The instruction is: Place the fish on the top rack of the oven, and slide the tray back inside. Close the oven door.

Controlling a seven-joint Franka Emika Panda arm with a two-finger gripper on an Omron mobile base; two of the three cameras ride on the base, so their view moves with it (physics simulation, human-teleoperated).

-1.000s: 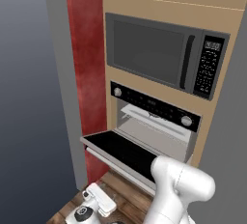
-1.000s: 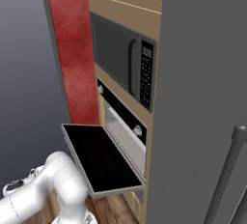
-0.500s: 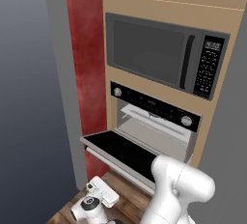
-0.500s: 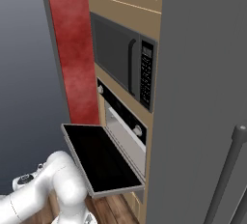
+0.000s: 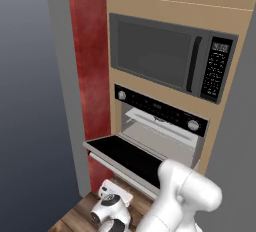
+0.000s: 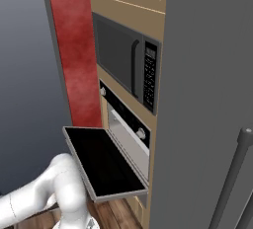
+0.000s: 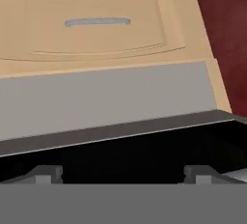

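Observation:
The black oven [image 5: 159, 109] stands built into the wall with its door [image 5: 125, 155] folded down flat, also seen as a dark glass panel [image 6: 103, 160] from the right. Inside the cavity lies the pale top rack [image 5: 156, 122]; a tiny dark mark sits on it, too small to name as the fish. My gripper [image 5: 111, 207] hangs low, just under and in front of the door's front edge with its silver bar handle [image 5: 111, 165]. Its fingers are wide open and empty. The hand view looks along the door's dark edge [image 7: 120, 131] from close by.
A grey microwave [image 5: 165, 56] with keypad sits above the oven. A tan drawer front [image 7: 96, 35] lies below the oven. A red wall strip [image 5: 90, 66] and a grey wall bound the left; a grey fridge side [image 6: 207, 99] bounds the right. The floor is wood.
My hand has risen a little and shifted toward the oven, closer under the open door's front edge. The door and rack have not moved.

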